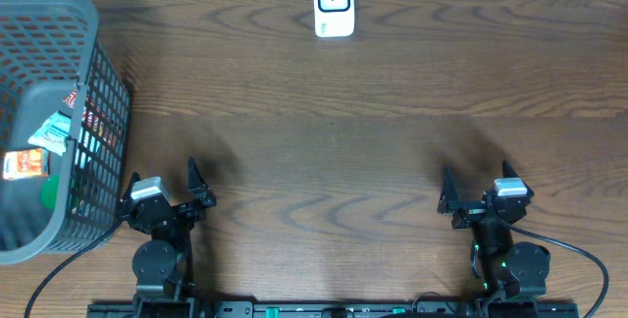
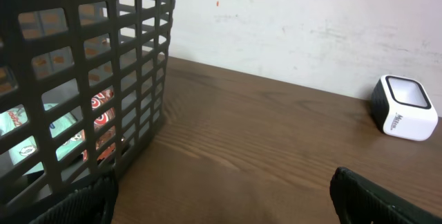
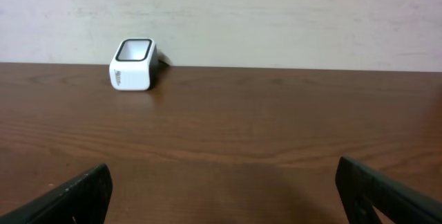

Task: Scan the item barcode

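Note:
The white barcode scanner [image 1: 334,4] stands at the table's far edge, also in the left wrist view [image 2: 404,106] and the right wrist view [image 3: 133,63]. Several packaged items lie in the grey mesh basket [image 1: 59,9] at the far left: a white and teal packet [image 1: 49,132], an orange one [image 1: 25,164] and a red and white one [image 2: 103,106] behind the mesh. My left gripper [image 1: 164,176] [image 2: 224,203] is open and empty beside the basket's right wall. My right gripper [image 1: 476,173] [image 3: 228,196] is open and empty at the near right.
The basket's wall [image 2: 90,65] rises close on the left of my left gripper. A black cable [image 1: 579,254] runs from the right arm's base. A pale wall stands behind the table's far edge.

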Robot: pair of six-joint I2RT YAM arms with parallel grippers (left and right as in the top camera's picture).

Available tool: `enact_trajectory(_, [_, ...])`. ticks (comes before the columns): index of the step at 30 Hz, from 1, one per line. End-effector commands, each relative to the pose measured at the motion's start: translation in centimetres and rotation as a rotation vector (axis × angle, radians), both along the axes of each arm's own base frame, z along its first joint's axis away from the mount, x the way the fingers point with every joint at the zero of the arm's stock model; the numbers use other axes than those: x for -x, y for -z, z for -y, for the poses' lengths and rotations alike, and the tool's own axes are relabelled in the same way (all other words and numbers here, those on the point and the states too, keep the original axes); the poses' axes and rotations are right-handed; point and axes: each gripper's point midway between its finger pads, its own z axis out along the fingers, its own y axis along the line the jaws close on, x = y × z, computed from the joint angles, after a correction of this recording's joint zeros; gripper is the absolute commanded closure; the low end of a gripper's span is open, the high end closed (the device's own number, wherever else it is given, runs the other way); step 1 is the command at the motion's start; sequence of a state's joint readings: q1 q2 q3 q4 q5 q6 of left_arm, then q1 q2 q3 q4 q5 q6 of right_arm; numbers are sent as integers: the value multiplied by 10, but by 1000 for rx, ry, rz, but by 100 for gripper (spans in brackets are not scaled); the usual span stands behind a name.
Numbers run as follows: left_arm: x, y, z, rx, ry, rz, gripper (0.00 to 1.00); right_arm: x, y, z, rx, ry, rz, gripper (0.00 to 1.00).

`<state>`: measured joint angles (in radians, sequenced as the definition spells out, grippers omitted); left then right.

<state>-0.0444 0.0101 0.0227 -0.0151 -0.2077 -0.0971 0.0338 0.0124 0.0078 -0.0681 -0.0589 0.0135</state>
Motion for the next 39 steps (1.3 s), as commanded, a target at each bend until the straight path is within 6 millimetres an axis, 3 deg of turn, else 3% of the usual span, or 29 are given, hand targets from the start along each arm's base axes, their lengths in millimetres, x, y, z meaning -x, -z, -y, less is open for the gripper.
enact_trajectory(1, [1,16,-2,-16,-7,-52,2,0,1,-1,4,-2,0,1])
enact_trajectory(26, [-1,9,1,-9,7,-18,2,0,1,-1,4,-2,0,1])
enact_trajectory(33, [-3,-2,38,11,224,0,2,0,1,-1,4,-2,0,1])
enact_trajectory(39, [6,-18,38,35,227,-54,2,0,1,-1,4,-2,0,1])
